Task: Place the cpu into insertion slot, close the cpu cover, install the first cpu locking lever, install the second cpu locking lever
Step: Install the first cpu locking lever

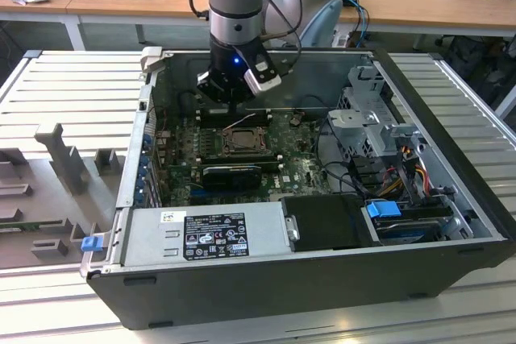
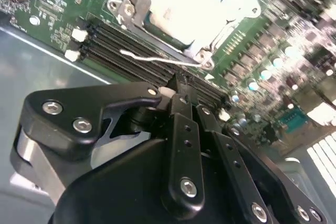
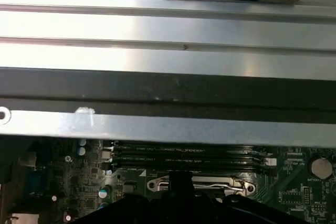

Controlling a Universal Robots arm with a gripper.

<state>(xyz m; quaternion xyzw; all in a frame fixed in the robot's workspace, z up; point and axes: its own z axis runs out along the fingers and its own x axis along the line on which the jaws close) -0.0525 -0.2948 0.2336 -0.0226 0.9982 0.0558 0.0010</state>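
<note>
The cpu [image 2: 184, 6] lies flat in the insertion slot [image 1: 239, 141], its pale metal face bright. The silvery cpu cover [image 2: 131, 4] is down around it, framing the chip. A thin wire locking lever [image 2: 157, 59] stands free along the socket's edge by the memory slots [image 2: 121, 43]. My gripper [image 2: 177, 83] hangs just above those slots, fingers pressed together with nothing between them, its tip close to the lever. In the exterior view the gripper [image 1: 234, 109] sits over the far side of the socket. The first wrist view has the socket's edge [image 3: 199, 184] just past the dark fingers [image 3: 178, 192].
The motherboard lies inside an open black computer case [image 1: 451, 191]. A power supply [image 1: 210, 233] sits at the near side, and a drive cage [image 1: 375, 118] with cables at the exterior view's right. A long black card [image 1: 232, 175] lies near the socket. The case wall [image 3: 168, 93] rises close behind the gripper.
</note>
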